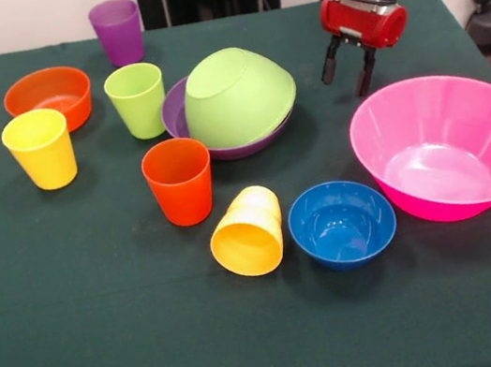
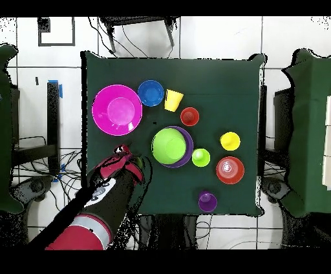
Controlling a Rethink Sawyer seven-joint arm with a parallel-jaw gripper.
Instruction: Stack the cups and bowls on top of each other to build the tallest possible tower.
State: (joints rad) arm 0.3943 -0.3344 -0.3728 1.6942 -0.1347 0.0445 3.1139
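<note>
My gripper [image 1: 349, 72] hangs open and empty above the table, behind the large pink bowl [image 1: 448, 146] and right of the lime green bowl [image 1: 238, 95], which rests upside down and tilted in the purple bowl [image 1: 178, 112]. The overhead view shows the gripper [image 2: 123, 152] between the pink bowl [image 2: 117, 109] and the green bowl [image 2: 168, 145]. The purple cup [image 1: 118, 31], lime green cup [image 1: 137, 100], yellow cup [image 1: 40, 148] and orange-red cup [image 1: 179, 181] stand upright. The yellow-orange cup [image 1: 248, 232] lies on its side beside the blue bowl [image 1: 342, 222]. The orange bowl [image 1: 48, 96] sits at the left.
The dark green cloth [image 1: 111, 340] covers the table. Chairs and cables stand around the table edges in the overhead view [image 2: 39, 168].
</note>
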